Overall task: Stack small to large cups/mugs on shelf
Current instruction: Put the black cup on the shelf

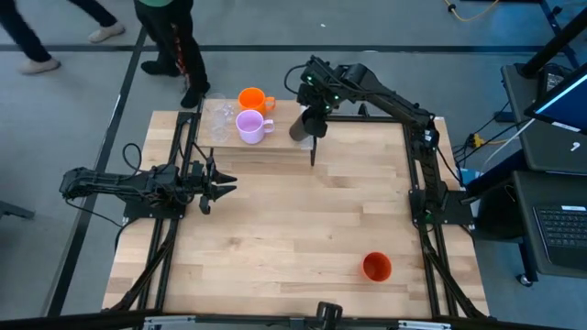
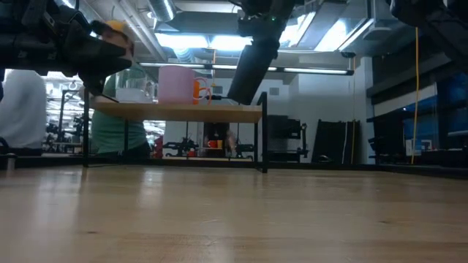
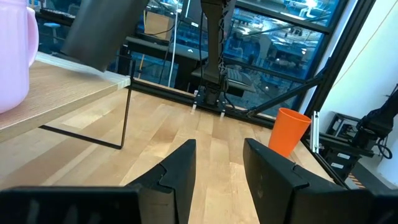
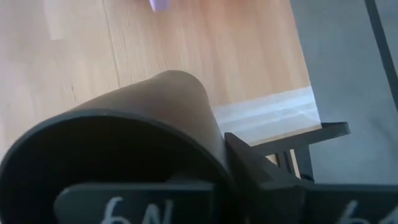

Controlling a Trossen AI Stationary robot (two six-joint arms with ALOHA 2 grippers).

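Right gripper [image 1: 310, 117] clamps the black tumbler [image 1: 304, 126] tilted above the shelf's [image 1: 275, 145] right end; left gripper [image 1: 223, 186], jaws parted and empty, waits near the table's left edge.

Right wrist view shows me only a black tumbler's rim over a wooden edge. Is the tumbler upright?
Observer: No. In the low view the black tumbler, held by the right gripper, leans over the right end of the light-wood shelf.
Operator: What stands on it?
Observer: A lilac handled mug, an orange handled mug and clear glasses, all left of the tumbler.
Operator: Any cup off the shelf?
Observer: A red-orange handleless cup on the tabletop, right side, far from the shelf. The left gripper waits open at the left.
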